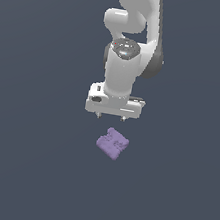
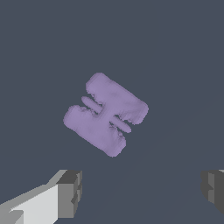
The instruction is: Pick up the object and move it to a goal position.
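Arm: white Franka Panda arm [image 1: 131, 39], reaching down from the upper part of the exterior view, wrist pointing downward.
Claw: white gripper [image 1: 111, 117] – spread wide, nothing between the jaws; two short fingertips [image 1: 99, 114] protruding below the hand body.
Claw in wrist view: gripper [image 2: 142, 190] with both grey finger pads [image 2: 70, 192] visible, set well apart, gap between them unoccupied.
Object: lavender-purple blocky item [image 1: 112, 144] – roughly square, bumpy notched edges, two thin raised ridges across the middle.
Object position: just below the claw's fingertips in the exterior view, slightly toward the exterior view's right of the claw's centre; not touching either finger.
Object orientation: turned at an angle to the claw's jaw line, corners pointing diagonally, as seen in the wrist view [image 2: 106, 113].
Object width: wider than the spread of the jaws, as it lies in the exterior view.
Surface: plain dark blue-grey ground [image 1: 21, 168] under object and claw.
Contact: none visible between claw and object.
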Robot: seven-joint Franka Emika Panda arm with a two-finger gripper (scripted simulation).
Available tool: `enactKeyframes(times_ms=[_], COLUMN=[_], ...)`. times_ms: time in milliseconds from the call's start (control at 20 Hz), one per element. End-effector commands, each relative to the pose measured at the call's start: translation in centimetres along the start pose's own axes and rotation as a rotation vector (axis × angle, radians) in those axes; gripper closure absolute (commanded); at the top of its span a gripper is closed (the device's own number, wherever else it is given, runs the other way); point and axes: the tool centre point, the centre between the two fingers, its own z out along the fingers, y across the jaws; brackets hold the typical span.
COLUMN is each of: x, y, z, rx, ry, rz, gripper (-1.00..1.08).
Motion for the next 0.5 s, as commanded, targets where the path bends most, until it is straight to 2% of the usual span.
enactKeyframes(times_ms=[0,450], x=[0.0,-1.0], y=[0.0,-0.3], z=[0.0,0.8], rx=[0.0,0.024], ry=[0.0,-0.039], rz=[0.0,0.029], gripper=[-0.92,-0.92])
